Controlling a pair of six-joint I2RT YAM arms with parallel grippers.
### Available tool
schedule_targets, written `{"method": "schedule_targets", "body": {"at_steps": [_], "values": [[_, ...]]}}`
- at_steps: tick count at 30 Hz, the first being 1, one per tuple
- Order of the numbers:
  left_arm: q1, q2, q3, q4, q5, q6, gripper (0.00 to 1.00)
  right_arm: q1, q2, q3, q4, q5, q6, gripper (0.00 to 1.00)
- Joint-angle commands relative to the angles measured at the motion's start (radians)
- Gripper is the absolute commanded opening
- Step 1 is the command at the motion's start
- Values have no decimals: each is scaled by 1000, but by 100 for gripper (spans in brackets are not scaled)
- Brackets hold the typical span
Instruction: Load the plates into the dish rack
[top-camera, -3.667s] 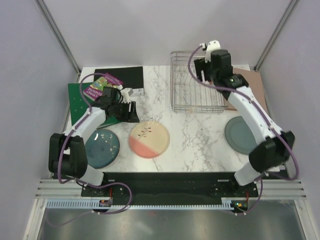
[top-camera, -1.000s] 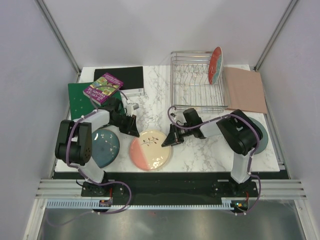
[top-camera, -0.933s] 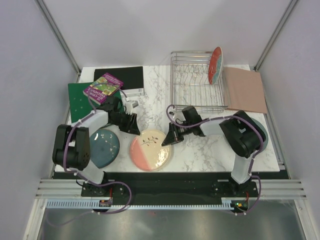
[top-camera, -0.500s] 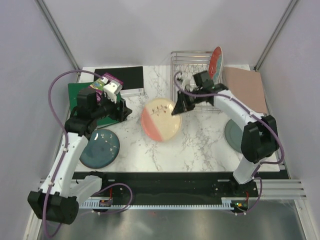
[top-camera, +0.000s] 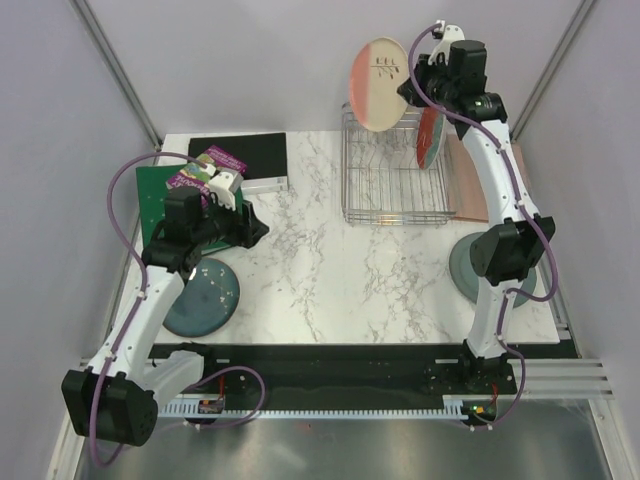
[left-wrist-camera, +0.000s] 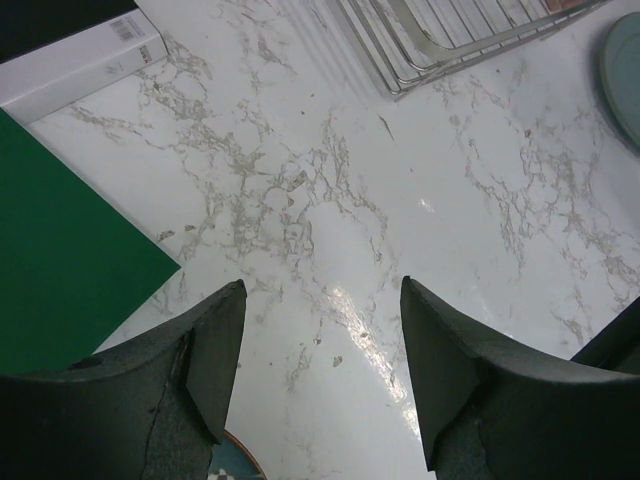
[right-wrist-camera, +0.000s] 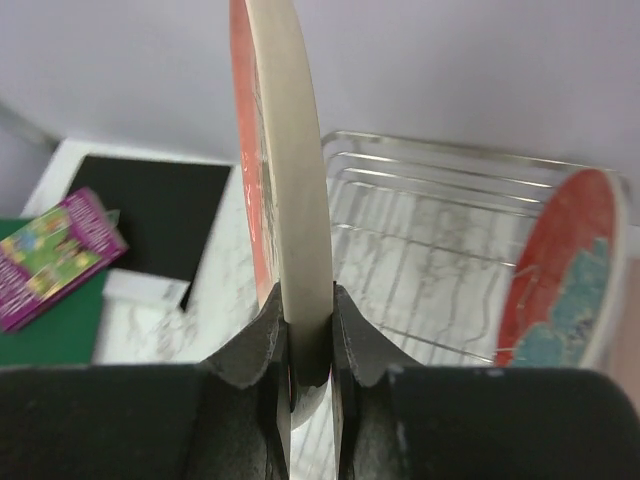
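My right gripper is shut on the rim of the cream-and-pink plate, holding it on edge high above the back left of the dish rack. In the right wrist view the plate's rim sits between the pads. The red plate stands upright at the rack's right side. The speckled teal plate lies flat at the front left. The grey-green plate lies at the right, partly hidden by the right arm. My left gripper hangs open and empty over the marble.
A green binder with a purple book on it lies at the left. Behind it are a black mat and a white box. A tan board lies to the right of the rack.
The right arm has carried the cream-and-pink plate from over the table's middle up and back to high above the rack. The left arm has risen.
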Motion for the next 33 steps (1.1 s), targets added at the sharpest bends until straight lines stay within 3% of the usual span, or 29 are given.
{"method": "schedule_targets", "body": {"at_steps": [1,2,4,9,33], "values": [[1,1,-9,73,29,-49,70,43,-46,-33,261,405,-8,0],[1,3,-9,73,28,-48,70,57,-43,-31,275,581,-28,0],[1,4,-15,75,28,-46,70,94,-36,-22,304,721,-84,0],[1,9,-32,81,32,-51,70,109,-22,-36,309,895,-143,0],[1,38,-38,78,31,-36,69,109,122,-85,162,937,-244,0]]}}
